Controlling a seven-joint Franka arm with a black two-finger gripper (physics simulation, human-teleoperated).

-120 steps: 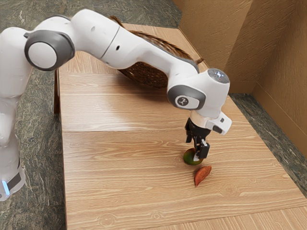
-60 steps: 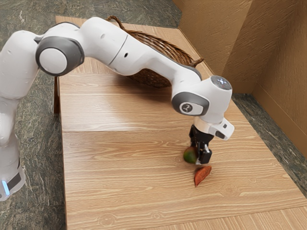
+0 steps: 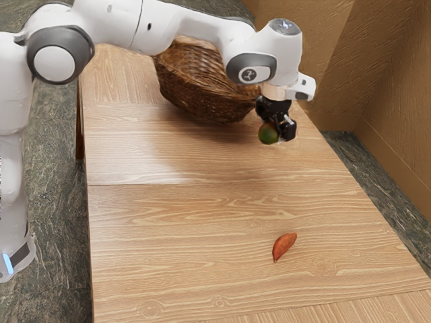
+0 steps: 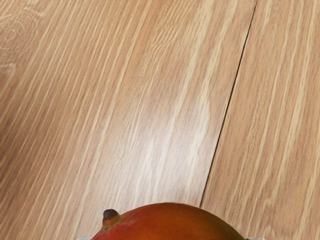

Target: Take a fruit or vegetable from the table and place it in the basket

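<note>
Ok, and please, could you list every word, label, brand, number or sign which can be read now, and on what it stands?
No readable words or numbers.
Arm's grey-ringed joint cover: small dark sign, too small to read.
Arm's round top cap: pale marks, too small to read.
Mango, basket, table: no visible text.

A reddish-orange sweet potato [image 3: 284, 247] lay on the pale wooden table [image 3: 188, 235], its narrow tip pointing toward the exterior view's lower edge. The wood had streaky grain, and in the wrist view a thin dark seam [image 4: 229, 100] ran between boards, with a whitish sheen beside it. Dark, grey-green mottled floor [image 3: 57, 202] showed on both sides of the table. A brown, rough-textured wall [image 3: 390, 87] stood beyond it at the exterior view's right.
</note>
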